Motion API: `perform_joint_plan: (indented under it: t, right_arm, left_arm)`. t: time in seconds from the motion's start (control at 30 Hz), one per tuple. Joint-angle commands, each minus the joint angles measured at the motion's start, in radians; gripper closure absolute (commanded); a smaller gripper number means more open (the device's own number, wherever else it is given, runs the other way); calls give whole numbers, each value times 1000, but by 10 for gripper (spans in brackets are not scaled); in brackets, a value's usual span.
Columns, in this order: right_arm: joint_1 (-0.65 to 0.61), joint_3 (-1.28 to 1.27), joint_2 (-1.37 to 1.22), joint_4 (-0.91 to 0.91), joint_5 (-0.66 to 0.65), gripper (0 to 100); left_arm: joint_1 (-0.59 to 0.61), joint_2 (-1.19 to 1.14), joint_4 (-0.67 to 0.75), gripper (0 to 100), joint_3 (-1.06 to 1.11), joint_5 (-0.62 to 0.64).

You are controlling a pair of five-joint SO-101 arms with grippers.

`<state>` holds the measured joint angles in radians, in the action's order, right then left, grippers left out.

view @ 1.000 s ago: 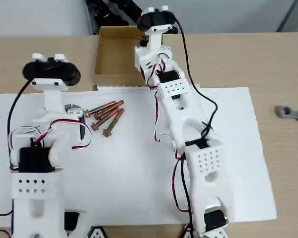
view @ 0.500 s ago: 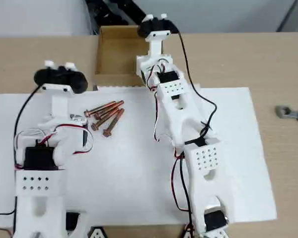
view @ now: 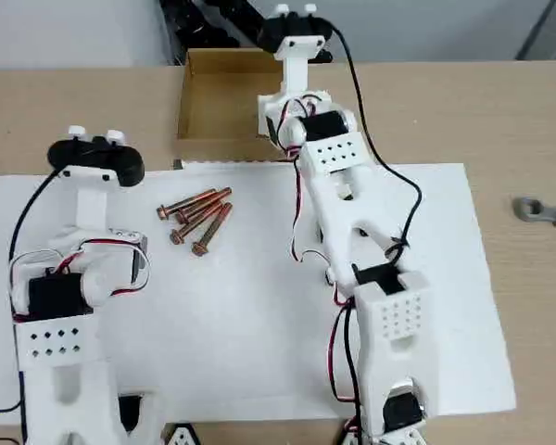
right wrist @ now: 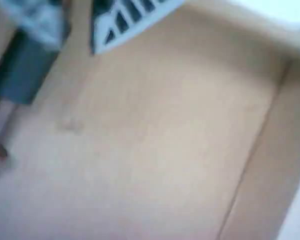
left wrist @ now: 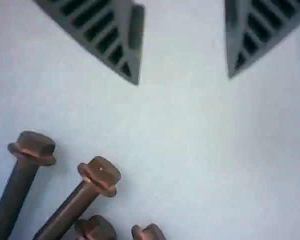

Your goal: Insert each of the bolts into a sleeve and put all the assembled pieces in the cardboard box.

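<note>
Now over the box (view: 218, 107), the right tool (right wrist: 72, 37) hangs beside a dark sleeve (right wrist: 20, 70) with a shaft below it, seemingly an assembled piece for delivery; whether the tool grips it cannot be told. The left tool (left wrist: 184, 77), jaws spread and empty, hovers above the paper (view: 259, 324) just beside four loose bolts (view: 196, 218), placed, it seems, to pick the next.

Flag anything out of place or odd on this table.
A small metal tool lies alone on the bare table, off the white sheet, away from the bolts and cardboard box. Nothing looks spilled or damaged.
</note>
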<state>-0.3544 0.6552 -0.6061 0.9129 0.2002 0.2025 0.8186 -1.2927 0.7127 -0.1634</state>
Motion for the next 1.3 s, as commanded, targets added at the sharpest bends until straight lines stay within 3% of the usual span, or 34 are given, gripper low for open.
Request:
perform_joint_plan:
  t: [0.0,0.23,0.57,0.83,1.27]
  right_arm:
    - [8,46,137,133,14,986]
    - [12,46,338,466,14,986]
    - [16,41,538,737,14,986]
    - [96,-43,650,757,-63,988]
    - [125,-660,1113,736,-35,987]
  left_arm:
    - [3,-2,2,887,-16,-32]
    - [-41,-241,-11,887,-148,-34]
    - [-161,-755,-199,887,-613,-35]
    - [-170,-1039,-330,887,-869,-34]
    - [-281,-1065,-359,859,-889,-38]
